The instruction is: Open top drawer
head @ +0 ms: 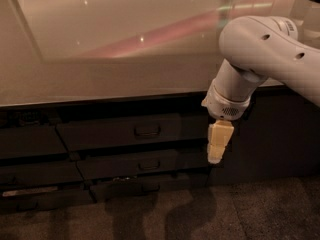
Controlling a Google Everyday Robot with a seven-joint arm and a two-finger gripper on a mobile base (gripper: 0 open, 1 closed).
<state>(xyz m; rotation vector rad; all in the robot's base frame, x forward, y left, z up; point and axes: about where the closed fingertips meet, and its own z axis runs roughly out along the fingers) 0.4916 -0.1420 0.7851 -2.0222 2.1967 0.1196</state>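
Observation:
The top drawer (115,133) is the wide dark front just under the countertop, with a small loop handle (147,130) at its centre. It sits flush with the fronts around it. My gripper (219,145) hangs point-down from the white arm (260,54), in front of the cabinet. It is right of the drawer's right end, well to the right of the handle and slightly lower. It touches nothing.
A glossy countertop (125,69) overhangs the drawers. Two narrower drawer fronts (135,165) stack below the top one, with more dark fronts (30,144) to the left. A plain dark panel (280,134) stands on the right, with carpeted floor (200,214) below.

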